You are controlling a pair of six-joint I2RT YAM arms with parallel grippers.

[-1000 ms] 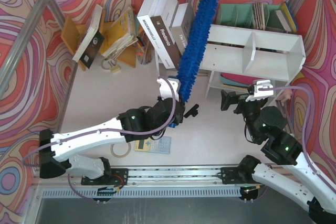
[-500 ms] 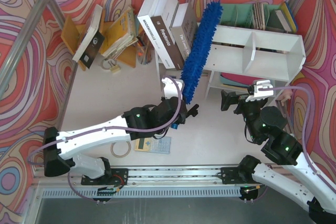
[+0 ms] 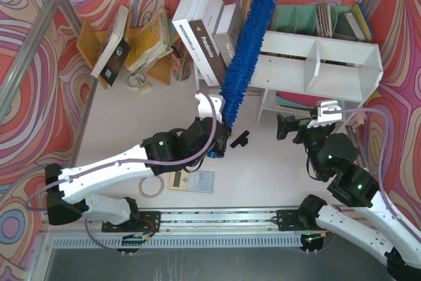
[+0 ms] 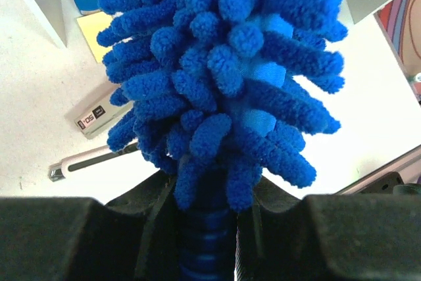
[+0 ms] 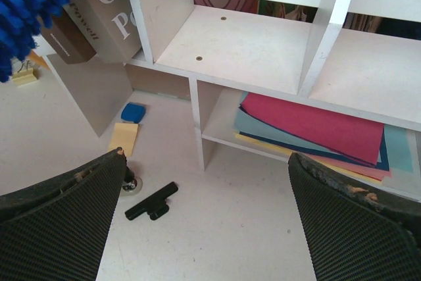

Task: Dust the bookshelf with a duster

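Now, your left fingers [image 4: 79,238]: pressed tight on the handle of the duster [image 3: 247,51].
Fluffy head: slants up past the left end of the bookshelf [image 3: 329,64].
Your right fingers [image 5: 59,222]: spread wide, holding nothing, over the tabletop [image 5: 230,235] before the bookshelf.

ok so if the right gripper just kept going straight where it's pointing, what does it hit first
Probably the bookshelf, around the lower tier's post beside the coloured sheets. The right gripper tilts down, so the table could come first.
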